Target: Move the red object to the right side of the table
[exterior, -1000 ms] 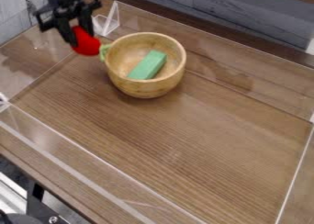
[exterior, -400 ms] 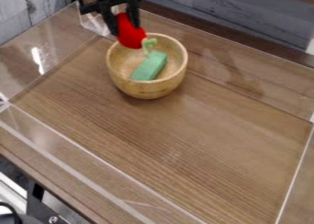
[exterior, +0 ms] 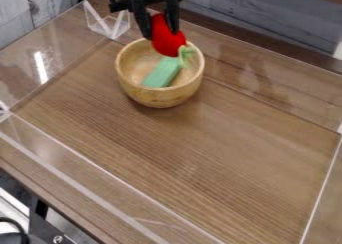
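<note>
The red object (exterior: 166,36), a small bright red toy fruit with a green leafy end (exterior: 185,53), hangs in the air over the far rim of the wooden bowl (exterior: 134,88). My black gripper (exterior: 155,20) comes down from the top edge and is shut on the red object's upper part. The toy tilts, its green end pointing down to the right. The brown wood-grain table (exterior: 201,148) lies below, with its right side far from the toy.
A green block (exterior: 163,72) lies inside the wooden bowl. Low clear acrylic walls (exterior: 325,203) edge the tabletop. A clear wall piece (exterior: 104,20) stands just left of the gripper at the back.
The gripper has carried the red object to the right and upward, from left of the bowl to above its far rim, and the wrist has rolled.
</note>
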You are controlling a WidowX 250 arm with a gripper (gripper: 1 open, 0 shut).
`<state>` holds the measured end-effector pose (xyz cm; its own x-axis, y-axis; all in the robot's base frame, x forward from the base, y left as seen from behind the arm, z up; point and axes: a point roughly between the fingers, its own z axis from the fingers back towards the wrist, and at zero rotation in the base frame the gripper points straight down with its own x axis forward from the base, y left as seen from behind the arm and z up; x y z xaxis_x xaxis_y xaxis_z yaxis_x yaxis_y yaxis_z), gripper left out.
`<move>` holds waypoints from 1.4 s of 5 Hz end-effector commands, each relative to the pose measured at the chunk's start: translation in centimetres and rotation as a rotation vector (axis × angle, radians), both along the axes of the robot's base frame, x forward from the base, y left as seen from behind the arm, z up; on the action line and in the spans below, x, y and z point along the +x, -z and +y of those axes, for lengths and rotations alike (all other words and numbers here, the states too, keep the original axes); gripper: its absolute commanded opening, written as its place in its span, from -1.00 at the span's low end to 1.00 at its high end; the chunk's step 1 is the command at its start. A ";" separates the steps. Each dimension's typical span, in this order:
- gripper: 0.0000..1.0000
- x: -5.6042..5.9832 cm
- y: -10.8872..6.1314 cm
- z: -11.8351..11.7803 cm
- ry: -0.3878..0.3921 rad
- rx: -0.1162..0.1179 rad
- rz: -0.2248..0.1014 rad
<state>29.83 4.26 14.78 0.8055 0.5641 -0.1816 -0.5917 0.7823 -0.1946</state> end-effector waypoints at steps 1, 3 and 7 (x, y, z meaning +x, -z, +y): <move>-1.00 -0.7 -2.6 -1.7 0.065 0.001 -0.069; -1.00 -2.3 -3.3 -5.7 0.228 -0.023 -0.071; -1.00 -4.9 2.6 -11.8 0.700 0.010 -0.039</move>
